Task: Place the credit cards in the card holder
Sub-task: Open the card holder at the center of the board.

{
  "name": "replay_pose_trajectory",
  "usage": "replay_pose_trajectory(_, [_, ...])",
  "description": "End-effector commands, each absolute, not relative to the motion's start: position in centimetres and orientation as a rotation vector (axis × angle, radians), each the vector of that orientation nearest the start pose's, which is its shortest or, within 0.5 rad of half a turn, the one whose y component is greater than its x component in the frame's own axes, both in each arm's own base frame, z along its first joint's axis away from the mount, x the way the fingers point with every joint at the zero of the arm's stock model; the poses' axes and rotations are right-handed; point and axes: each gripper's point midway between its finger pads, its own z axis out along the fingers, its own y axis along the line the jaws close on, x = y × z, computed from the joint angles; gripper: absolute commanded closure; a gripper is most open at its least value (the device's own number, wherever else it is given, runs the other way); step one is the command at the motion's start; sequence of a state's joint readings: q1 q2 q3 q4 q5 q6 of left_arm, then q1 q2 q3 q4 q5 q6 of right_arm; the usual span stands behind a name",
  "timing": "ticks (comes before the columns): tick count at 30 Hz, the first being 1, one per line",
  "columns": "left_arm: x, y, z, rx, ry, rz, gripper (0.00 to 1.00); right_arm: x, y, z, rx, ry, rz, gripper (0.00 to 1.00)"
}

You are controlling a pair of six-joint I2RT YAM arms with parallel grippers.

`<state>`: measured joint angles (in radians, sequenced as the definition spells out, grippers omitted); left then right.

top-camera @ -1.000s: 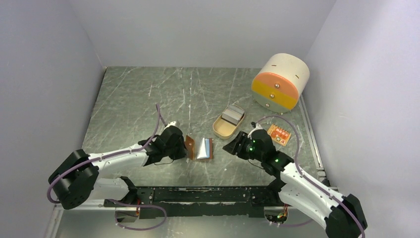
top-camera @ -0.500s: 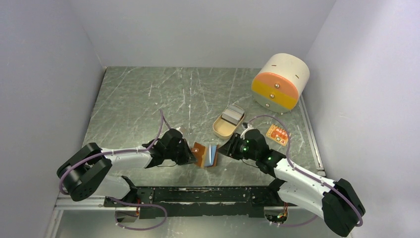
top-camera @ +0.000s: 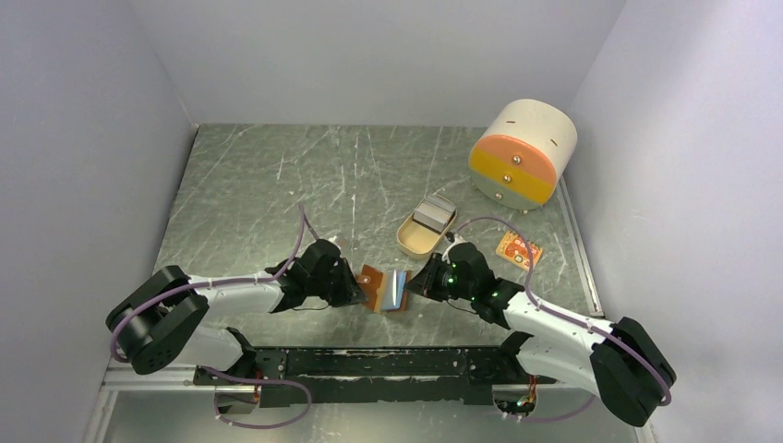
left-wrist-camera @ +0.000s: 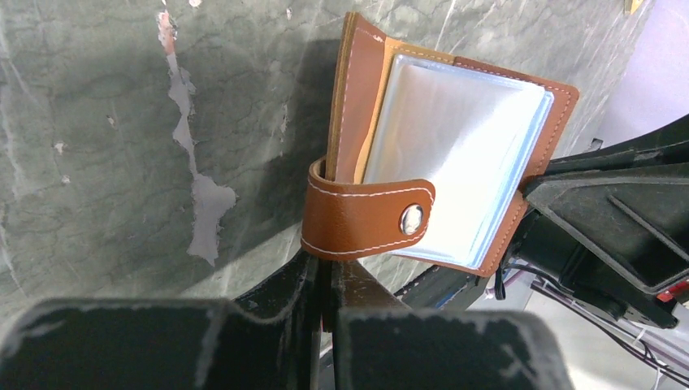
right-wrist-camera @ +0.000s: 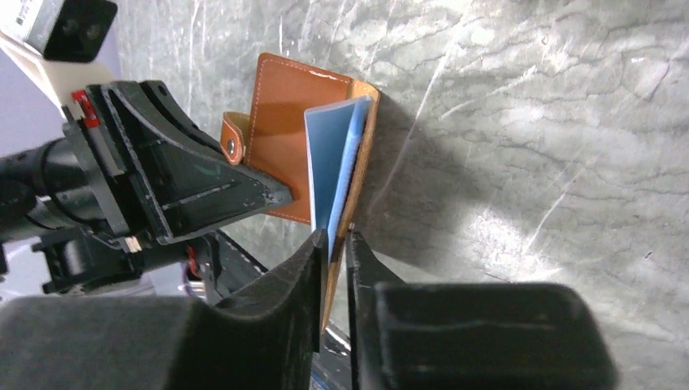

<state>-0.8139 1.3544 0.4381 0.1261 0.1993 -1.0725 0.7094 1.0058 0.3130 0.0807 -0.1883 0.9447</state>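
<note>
A dark, marbled green table (top-camera: 258, 185) fills the floor of a pale grey-walled booth, and the work gathers at the lower centre of the top view. There the brown leather card holder (top-camera: 383, 288) stands on its edge, spread like a small book between the two arms. The left gripper (top-camera: 354, 290) is clamped tight on the flap at the left, just below the snap strap (left-wrist-camera: 370, 218), which hangs loose across the front. The right gripper (top-camera: 413, 284) comes in from the right, its jaws narrow around the other flap and the light blue lining (right-wrist-camera: 329, 162) with almost no gap; it appears to pinch them, though how firmly cannot be told. The credit cards (top-camera: 434, 214) lie as a short grey stack in the tan oval dish (top-camera: 406, 242), just above and to the right of the holder and apart from both grippers. The cream-and-orange drawer box (top-camera: 522, 152) sits in the upper right. By this layout the task is in its early part: the holder is unsnapped and held open, but no card has been picked up or slotted in, so all the loading remains.
</note>
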Motion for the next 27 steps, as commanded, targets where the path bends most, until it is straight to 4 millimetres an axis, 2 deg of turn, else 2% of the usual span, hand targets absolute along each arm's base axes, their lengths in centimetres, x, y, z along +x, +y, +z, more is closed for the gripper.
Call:
replay_pose_trajectory(1, [16.6, -28.3, 3.4, -0.214, 2.635, -1.072, 0.89, 18.0, 24.4, 7.8, 0.154, 2.356, 1.104, 0.89])
replay_pose_trajectory(3, [16.5, -28.5, 3.2, -0.211, 2.643, -1.084, 0.84, 18.2, 24.5, 8.3, 0.152, 2.337, 1.11, 0.99])
replay_pose_trajectory(4, [16.4, -28.6, 3.2, -0.206, 2.644, -1.094, 0.8, 18.3, 24.5, 8.7, 0.149, 2.329, 1.111, 1.0])
replay_pose_trajectory(7, [16.1, -29.2, 3.5, -0.18, 2.648, -1.152, 0.68, 18.8, 24.5, 9.6, 0.134, 2.317, 1.086, 1.0])
replay_pose_trajectory(9, [16.0, -29.6, 4.2, -0.149, 2.631, -1.199, 0.55, 19.0, 24.4, 9.8, 0.124, 2.333, 1.05, 1.0])
replay_pose_trajectory(12, [16.4, -29.9, 6.6, -0.104, 2.549, -1.246, 0.4, 19.0, 23.8, 9.6, 0.116, 2.385, 0.978, 1.0])
replay_pose_trajectory(16, [17.1, -29.5, 9.7, -0.073, 2.432, -1.263, 0.27, 18.9, 23.6, 9.4, 0.094, 2.439, 0.922, 1.0])
replay_pose_trajectory(20, [18.1, -29.2, 10.5, -0.02, 2.373, -1.234, 0.19, 18.8, 23.9, 8.9, 0.077, 2.467, 0.924, 1.0])
replay_pose_trajectory(27, [18.6, -29.3, 8.9, 0.133, 2.429, -1.142, 0.15, 18.7, 24.1, 8.7, 0.073, 2.448, 0.948, 1.0])
